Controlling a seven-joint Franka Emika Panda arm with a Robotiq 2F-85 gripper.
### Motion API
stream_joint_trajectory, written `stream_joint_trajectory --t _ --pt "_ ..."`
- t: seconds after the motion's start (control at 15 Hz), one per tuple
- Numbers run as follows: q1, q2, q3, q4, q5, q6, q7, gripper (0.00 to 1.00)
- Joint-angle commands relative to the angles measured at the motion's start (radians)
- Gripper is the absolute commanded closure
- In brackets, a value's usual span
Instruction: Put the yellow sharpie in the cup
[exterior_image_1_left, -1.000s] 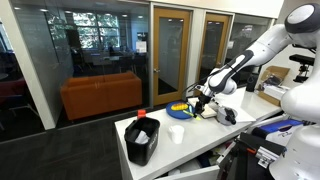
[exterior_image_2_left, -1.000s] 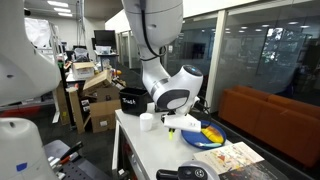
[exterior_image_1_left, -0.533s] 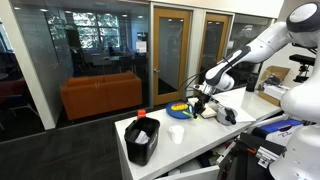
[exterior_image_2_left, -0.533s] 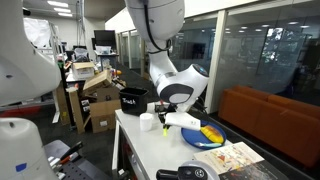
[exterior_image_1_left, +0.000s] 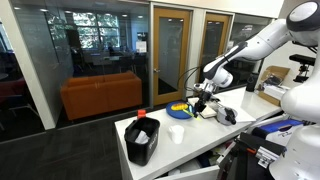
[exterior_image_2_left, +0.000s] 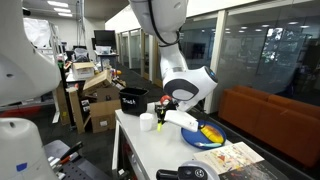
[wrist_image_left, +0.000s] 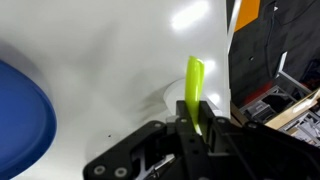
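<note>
My gripper (wrist_image_left: 197, 120) is shut on the yellow sharpie (wrist_image_left: 194, 82), a thin yellow marker that sticks out past the fingertips in the wrist view. In both exterior views the gripper (exterior_image_1_left: 197, 100) (exterior_image_2_left: 165, 106) hangs above the white table. The small white cup (exterior_image_1_left: 177, 133) (exterior_image_2_left: 147, 122) stands on the table, close beside and below the gripper in an exterior view. In the wrist view a pale curved edge lies just behind the sharpie; I cannot tell whether it is the cup's rim.
A large black bin (exterior_image_1_left: 142, 141) (exterior_image_2_left: 133, 101) stands at the table's end beyond the cup. A blue plate (exterior_image_1_left: 178, 115) (exterior_image_2_left: 214, 138) (wrist_image_left: 20, 110) with a rounder yellow object sits near the gripper. Papers and dark gear lie at the table's other end (exterior_image_2_left: 230, 160).
The arm has moved the gripper, with the sharpie in it, only a little towards the cup.
</note>
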Motion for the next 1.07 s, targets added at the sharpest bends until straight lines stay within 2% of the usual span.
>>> stream_joint_trajectory --t 0.0,0.27,0.53,0.8,1.0 --pt "0.057 -0.042 -0.052 0.028 0.103 -0.079 -0.054 0.96" --pt "0.136 -0.08 -0.115 0.034 0.209 -0.106 -0.068 0.96" --pt "0.248 -0.13 -0.179 0.007 0.316 -0.072 -0.081 0.96" --pt "0.395 -0.181 -0.265 -0.014 0.411 -0.062 -0.106 0.96" --pt "0.533 -0.224 -0.356 -0.035 0.491 -0.055 -0.137 0.96"
